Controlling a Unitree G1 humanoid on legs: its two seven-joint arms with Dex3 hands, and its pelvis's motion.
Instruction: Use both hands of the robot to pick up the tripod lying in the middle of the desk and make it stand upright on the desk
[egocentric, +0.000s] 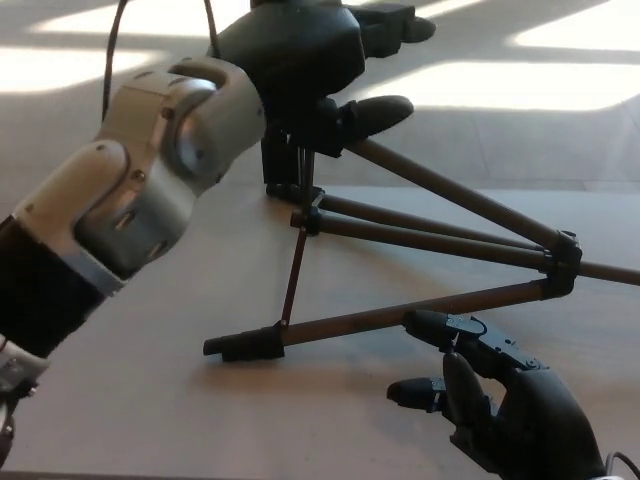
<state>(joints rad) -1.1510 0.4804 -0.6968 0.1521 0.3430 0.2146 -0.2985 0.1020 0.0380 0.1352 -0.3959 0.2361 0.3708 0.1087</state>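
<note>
A tripod (420, 240) of thin brown metal tubes with black plastic joints lies on its side on the pale, matte desk (150, 380), legs splayed; the grasping step appears under way (nothing lifted yet). The left hand (300, 60), glossy black beyond a grey jointed forearm, sits over the raised leg's upper end, though it has not yet closed there; the right hand (500, 400), fingers apart and empty, hovers just below the lowest leg; next, the left hand likely needs to close on the raised leg.
</note>
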